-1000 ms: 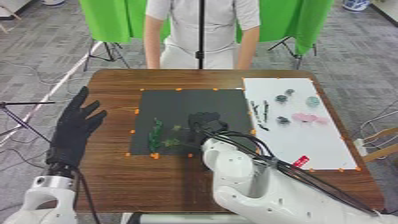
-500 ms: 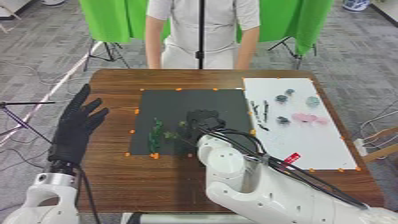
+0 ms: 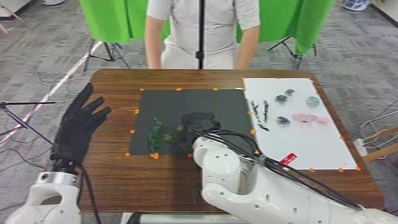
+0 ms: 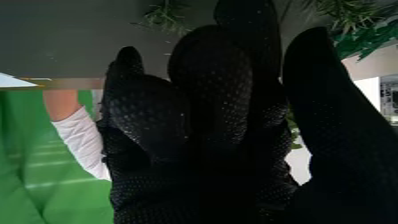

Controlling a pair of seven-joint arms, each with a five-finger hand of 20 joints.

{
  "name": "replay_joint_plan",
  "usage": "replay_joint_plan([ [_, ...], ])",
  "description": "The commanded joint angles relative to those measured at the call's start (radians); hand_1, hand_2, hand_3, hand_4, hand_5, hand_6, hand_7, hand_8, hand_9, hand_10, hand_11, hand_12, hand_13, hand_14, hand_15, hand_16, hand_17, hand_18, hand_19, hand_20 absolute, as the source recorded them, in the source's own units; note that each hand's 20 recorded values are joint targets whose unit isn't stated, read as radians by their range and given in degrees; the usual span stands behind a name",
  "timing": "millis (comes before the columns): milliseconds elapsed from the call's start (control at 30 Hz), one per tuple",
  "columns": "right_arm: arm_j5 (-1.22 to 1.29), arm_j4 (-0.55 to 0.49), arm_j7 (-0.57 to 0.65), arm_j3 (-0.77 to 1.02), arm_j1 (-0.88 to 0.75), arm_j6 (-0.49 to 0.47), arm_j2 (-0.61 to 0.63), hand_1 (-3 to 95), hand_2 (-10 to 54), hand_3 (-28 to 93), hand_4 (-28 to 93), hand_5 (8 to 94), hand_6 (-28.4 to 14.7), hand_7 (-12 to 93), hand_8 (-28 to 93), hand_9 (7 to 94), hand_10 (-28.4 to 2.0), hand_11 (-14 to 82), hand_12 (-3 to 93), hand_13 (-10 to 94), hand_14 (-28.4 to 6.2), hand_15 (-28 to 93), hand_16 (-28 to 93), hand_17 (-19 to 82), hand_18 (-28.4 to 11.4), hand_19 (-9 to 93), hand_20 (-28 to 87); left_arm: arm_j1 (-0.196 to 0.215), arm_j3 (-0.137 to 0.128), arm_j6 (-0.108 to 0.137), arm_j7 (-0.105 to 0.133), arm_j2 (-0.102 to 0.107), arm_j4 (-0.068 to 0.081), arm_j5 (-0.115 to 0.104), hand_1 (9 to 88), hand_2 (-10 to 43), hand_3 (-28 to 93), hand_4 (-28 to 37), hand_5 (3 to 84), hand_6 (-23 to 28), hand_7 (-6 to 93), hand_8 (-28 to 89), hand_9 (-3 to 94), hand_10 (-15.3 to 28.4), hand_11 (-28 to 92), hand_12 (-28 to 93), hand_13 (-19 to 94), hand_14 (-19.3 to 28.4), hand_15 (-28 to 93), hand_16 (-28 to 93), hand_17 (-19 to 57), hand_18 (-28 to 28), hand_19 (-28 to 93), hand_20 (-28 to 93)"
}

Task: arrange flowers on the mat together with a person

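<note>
Flowers of pale pink (image 3: 309, 118) lie on the white sheet (image 3: 306, 145) to the right of my dark mat (image 3: 191, 101), with a pale green bloom (image 3: 313, 101) just beyond them and small blue-grey blooms (image 3: 282, 120) beside and beyond. Two thin dark sprigs (image 3: 266, 112) lie on the sheet's side nearest the mat. On the mat, a long green stem (image 3: 155, 135) lies near its left edge, and a smaller leafy sprig (image 3: 170, 137) is between that stem and my right hand (image 3: 201, 121). That hand is over the near half of the mat; I cannot tell how far open it is or whether it has hold of anything. I have my left hand (image 3: 76, 131) open and empty, its fingers straight, at the left side of the brown table (image 3: 111, 107).
</note>
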Motion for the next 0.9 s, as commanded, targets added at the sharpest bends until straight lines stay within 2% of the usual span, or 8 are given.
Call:
replay_joint_plan([
  [33,-0.027,-0.026,-0.028,0.012,-0.006,0.076,0.002,42.3,-1.1,54,-18,93.7,1.7,21,-13,93.7,-10.5,43.6,18.3,83,-10.7,68,22,29,-23.6,84,17,0.015,0.002,0.003,0.01,-0.001,0.007,-0.002,24.1,4.2,76,-24.0,24.2,-3.4,11.4,-9,26.3,12.4,9,14,22,19.1,20,1,-11.7,27.5,46,-3],
  [133,-0.013,-0.053,-0.024,0.001,0.015,0.151,0.019,40.9,-0.7,53,-18,93.7,1.6,20,-12,93.7,-10.6,42.6,18.6,83,-10.7,68,22,28,-23.6,84,17,0.026,-0.001,-0.003,0.016,-0.005,0.007,-0.001,24.1,4.2,76,-24.0,24.2,-3.4,11.4,-9,26.3,12.4,9,14,22,19.1,20,1,-11.7,27.6,46,-3],
  [300,0.039,-0.126,-0.062,0.044,0.026,0.277,0.069,38.6,-0.4,52,-18,93.3,1.5,17,-11,93.7,-10.6,41.0,19.4,81,-11.2,69,22,28,-23.6,84,18,0.041,0.001,0.012,0.049,-0.005,0.006,-0.007,22.5,4.3,74,-25.4,24.2,-3.4,11.4,-9,26.3,12.5,9,14,22,19.2,20,1,-11.8,27.6,46,-3],
  [500,0.227,-0.243,-0.121,0.254,-0.098,0.325,0.134,37.3,1.2,51,-18,86.9,0.5,16,-10,91.0,-12.2,35.5,21.3,76,-12.2,68,21,24,-23.4,81,19,0.062,-0.008,0.017,0.052,-0.015,0.004,-0.013,20.6,4.7,73,-27.9,24.2,-3.6,11.3,-9,26.3,12.3,9,14,22,19.1,20,1,-11.7,27.5,46,-2],
  [600,0.398,-0.296,-0.207,0.397,-0.206,0.321,0.166,35.7,3.0,50,-17,84.8,-0.3,16,-10,89.3,-13.1,34.3,21.2,74,-12.9,68,20,22,-23.5,79,19,0.076,-0.007,0.023,0.067,-0.019,0.004,-0.018,20.2,4.7,73,-28.2,24.2,-3.6,11.3,-9,26.4,12.3,8,14,22,19.1,20,1,-11.7,27.5,46,-2],
  [733,0.759,-0.357,-0.35,0.663,-0.421,0.37,0.185,29.2,7.9,55,-19,72.8,-1.8,16,-11,76.6,-15.7,27.1,18.0,62,-16.0,59,15,13,-22.7,61,21,0.078,0.001,0.015,0.079,-0.031,0.009,-0.014,19.2,4.8,73,-28.2,24.1,-3.9,11.1,-9,26.4,12.2,8,14,22,19.1,20,1,-11.7,27.5,46,-2],
  [800,0.935,-0.353,-0.498,0.773,-0.523,0.395,0.192,25.3,9.8,58,-20,66.7,-2.4,15,-11,70.3,-17.9,23.9,16.7,56,-17.8,54,13,10,-23.0,55,20,0.086,-0.001,0.015,0.086,-0.037,0.01,-0.012,18.6,4.6,73,-28.2,24.0,-4.2,11.2,-9,26.4,12.2,8,14,22,19.0,20,1,-11.6,27.4,46,-2],
  [900,1.125,-0.333,-0.648,0.911,-0.64,0.328,0.189,22.3,10.3,62,-22,58.1,-2.4,13,-11,59.6,-18.9,19.2,15.5,47,-19.7,47,12,6,-23.4,47,20,0.102,0.0,0.025,0.109,-0.039,0.01,-0.014,18.2,4.5,73,-28.3,23.9,-4.5,11.2,-10,26.6,12.1,8,14,22,19.0,20,1,-11.5,27.1,46,-2],
])
